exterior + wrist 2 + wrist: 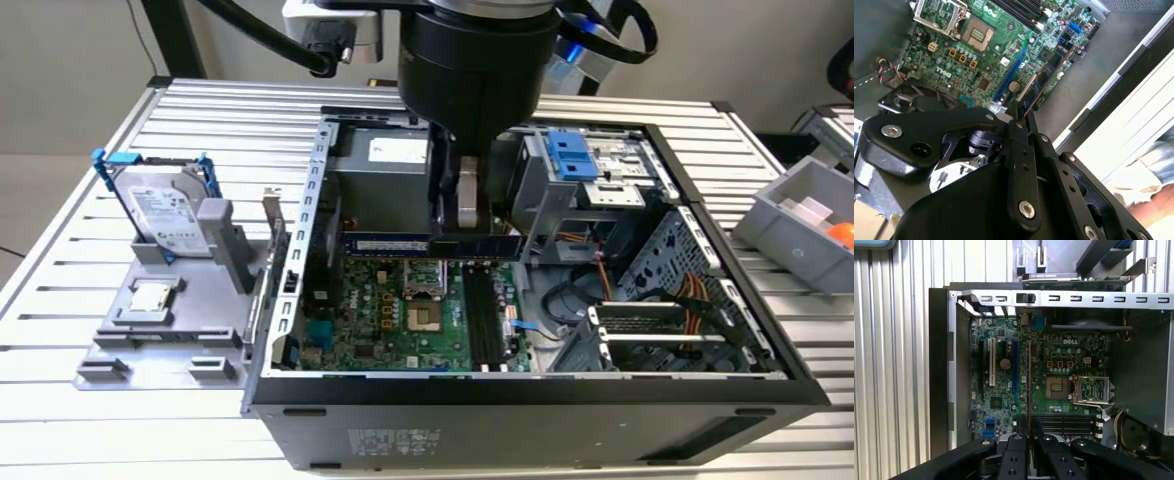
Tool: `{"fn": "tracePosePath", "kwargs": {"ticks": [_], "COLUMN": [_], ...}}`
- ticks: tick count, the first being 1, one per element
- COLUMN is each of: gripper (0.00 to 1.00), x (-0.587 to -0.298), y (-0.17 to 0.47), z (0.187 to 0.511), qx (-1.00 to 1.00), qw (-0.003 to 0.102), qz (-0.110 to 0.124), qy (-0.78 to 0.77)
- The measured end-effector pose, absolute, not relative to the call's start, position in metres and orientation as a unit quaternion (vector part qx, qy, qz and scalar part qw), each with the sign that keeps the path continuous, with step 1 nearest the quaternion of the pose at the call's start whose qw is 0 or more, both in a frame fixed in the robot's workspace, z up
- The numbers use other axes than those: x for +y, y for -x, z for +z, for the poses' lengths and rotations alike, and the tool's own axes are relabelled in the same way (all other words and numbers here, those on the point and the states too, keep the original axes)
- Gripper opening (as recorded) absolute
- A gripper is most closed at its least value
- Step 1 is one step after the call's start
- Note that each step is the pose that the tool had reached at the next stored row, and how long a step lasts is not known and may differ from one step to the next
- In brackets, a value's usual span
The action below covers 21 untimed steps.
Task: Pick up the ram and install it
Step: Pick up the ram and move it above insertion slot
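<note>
One ram [400, 243] stick is pinched in the gripper [458, 232], whose fingers are drawn narrow on the stick's upper edge, right of its middle as the exterior view shows it. The arm reaches down into the open computer case [534, 400], which lies on its side on the slatted table [80, 440].

The ram hangs edge-down above the green motherboard [387, 325], not touching it, with its long axis running across from the exterior view's left to its right. The black memory slots [483, 320] sit lower in that picture, nearer the camera, and their length runs toward the camera. So the stick appears to lie roughly crosswise to the slots. The first wrist view agrees: the ram [1029, 385] shows as a thin line at right angles to the slots [1064, 424]. By this judgement the stick is neither turned to the slots nor over them, and it is not seated.

Room is tight. A grey metal box [380, 185] stands on one side of the arm, a drive cage [571, 165] with blue fittings on the other, and loose cables [641, 290] lie near the slots. The processor socket [424, 318] sits just beside the slots.
</note>
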<state>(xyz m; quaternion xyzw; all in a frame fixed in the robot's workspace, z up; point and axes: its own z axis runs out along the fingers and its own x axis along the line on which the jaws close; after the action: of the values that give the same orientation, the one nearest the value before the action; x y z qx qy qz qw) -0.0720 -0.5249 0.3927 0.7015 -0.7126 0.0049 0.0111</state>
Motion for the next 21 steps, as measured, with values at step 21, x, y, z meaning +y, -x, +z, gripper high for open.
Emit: {"fn": "tracePosePath", "kwargs": {"ticks": [21], "gripper": [0.0], "x": [-0.525], "y": [0.05], "z": [0.393], "qx": [-0.712], "qw": [0.011], "qz": [0.005], "qy": [-0.702]}}
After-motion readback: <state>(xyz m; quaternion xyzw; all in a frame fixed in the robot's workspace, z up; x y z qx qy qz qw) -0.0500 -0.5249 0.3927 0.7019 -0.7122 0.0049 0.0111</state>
